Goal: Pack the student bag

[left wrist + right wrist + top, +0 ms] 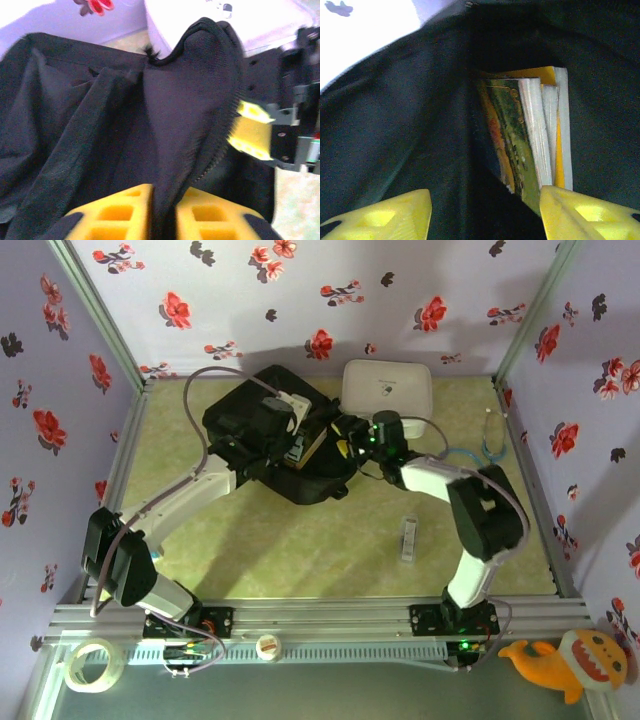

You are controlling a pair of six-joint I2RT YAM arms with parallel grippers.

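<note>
the student bag point(312, 486) lies on the green counter point(300, 560) toward its far side, just beside a white case point(388, 388). both arms meet at its opening, one from each side. the left end effector point(162, 214) is clenched on a fold of the bag's black fabric at the edge of the opening. the cloth rises from between its two yellow fingers point(122, 215), pressed close on both sides, and the zip edge curves away above it. the right end effector point(485, 220) is released, its yellow fingers spread wide with nothing between them. it sits in the mouth of the bag, facing the dark lining. ahead of it, deeper in the bag, several books point(532, 135) stand on edge with their pages toward the camera, just beyond one of its fingers. in the left wrist view the right end effector shows just past the raised zip edge.
</note>
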